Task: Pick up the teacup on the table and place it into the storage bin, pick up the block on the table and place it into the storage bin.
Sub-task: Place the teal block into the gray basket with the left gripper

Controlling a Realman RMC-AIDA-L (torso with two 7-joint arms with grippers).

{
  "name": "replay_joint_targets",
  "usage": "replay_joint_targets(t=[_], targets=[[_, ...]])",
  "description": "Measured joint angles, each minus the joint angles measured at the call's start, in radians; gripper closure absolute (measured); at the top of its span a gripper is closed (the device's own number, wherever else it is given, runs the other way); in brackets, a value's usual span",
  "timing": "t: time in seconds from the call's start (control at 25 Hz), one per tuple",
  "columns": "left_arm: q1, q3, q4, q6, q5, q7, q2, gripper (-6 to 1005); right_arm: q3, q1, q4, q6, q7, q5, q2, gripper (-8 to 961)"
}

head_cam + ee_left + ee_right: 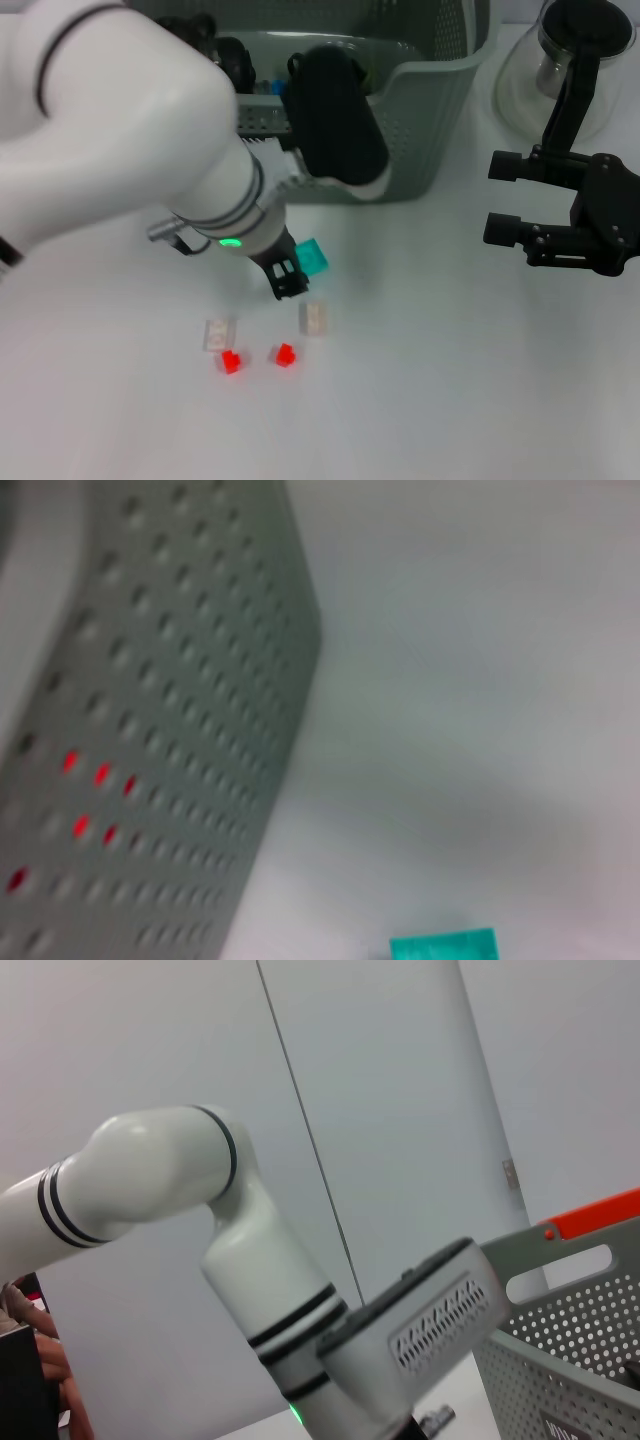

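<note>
Left hand is down at the white counter, just in front of the storage bin, with its dark fingertips right against a teal block. How far those fingers are parted I cannot tell from the head view, because the big white arm hides most of the hand. A green light glows on the wrist just above it.

Over on the other side, the right hand hangs above the counter, well apart from the block, its two black fingers spread wide with nothing between them. Behind it sits a glass pot with a dark lid.

The block is a small teal cube held in the left hand, near the bin's front wall. The bin is a large grey-green plastic basket with rows of small holes in its walls and a dipped front rim; dark things lie inside, but I cannot make them out.

Nearer the robot, two pale translucent bricks and two small red pieces lie loose on the counter.

From the left wrist, the perforated wall of the bin fills one side, with red glints through some holes, and only the block's teal edge shows. The right wrist view shows the left arm from the side and a corner of the bin.
</note>
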Motion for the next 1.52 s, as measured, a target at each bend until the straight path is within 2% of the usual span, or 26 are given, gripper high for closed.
replay_joint_targets(t=[0.12,0.24,0.44,0.48,0.56,0.68,0.76,0.8,0.92,1.0,1.04,1.08,1.24,1.4,1.52], targets=[[0.035,-0.088,0.07,0.068,-0.018,0.065,0.002,582,0.0,0.0,0.0,0.0,0.0,0.0,0.0,102],[0.081,-0.241,0.124,0.148,-0.104,0.196,0.001,579,0.0,0.0,0.0,0.0,0.0,0.0,0.0,102],[0.107,-0.548,0.088,0.288,-0.295,0.415,0.003,575,0.003,0.001,0.0,0.0,0.0,0.0,0.0,103],[0.111,-0.652,0.06,0.337,-0.357,0.503,0.004,574,0.003,0.002,0.0,0.0,0.0,0.0,0.0,103],[0.107,-0.783,0.012,0.404,-0.429,0.601,0.006,572,0.003,0.003,0.0,0.0,0.0,0.0,0.0,103],[0.068,-1.039,-0.154,0.547,-0.545,0.757,0.04,569,0.003,0.003,0.0,0.0,0.0,0.0,0.0,103],[0.04,-1.155,-0.279,0.609,-0.604,0.819,0.078,567,0.003,0.004,0.0,0.0,0.0,0.0,0.0,102],[0.028,-1.205,-0.362,0.639,-0.643,0.853,0.107,566,0.003,0.004,0.0,0.0,0.0,0.0,0.0,102],[0.009,-1.256,-0.547,0.679,-0.761,0.914,0.184,563,0.003,0.005,0.0,0.0,0.0,-0.004,0.0,102],[0.006,-1.26,-0.626,0.688,-0.851,0.926,0.22,561,0.003,0.004,0.0,0.0,0.0,-0.005,0.0,103],[0.006,-1.26,-0.626,0.688,-0.851,0.926,0.22,560,0.003,0.004,0.0,0.0,0.0,-0.005,0.0,103],[0.004,-1.29,-0.653,0.681,-0.968,0.902,0.23,559,0.003,0.003,0.0,0.0,0.0,-0.004,0.0,103],[-0.029,-1.339,-0.648,0.643,-1.08,0.826,0.217,555,0.003,0.003,0.0,0.0,0.0,-0.004,0.001,103],[-0.107,-1.323,-0.6,0.503,-1.073,0.653,0.22,552,0.001,0.006,0.0,0.001,0.0,-0.006,0.004,103],[-0.162,-1.259,-0.522,0.39,-1.017,0.504,0.239,549,-0.001,0.007,0.0,0.0,0.0,-0.006,0.005,103]])
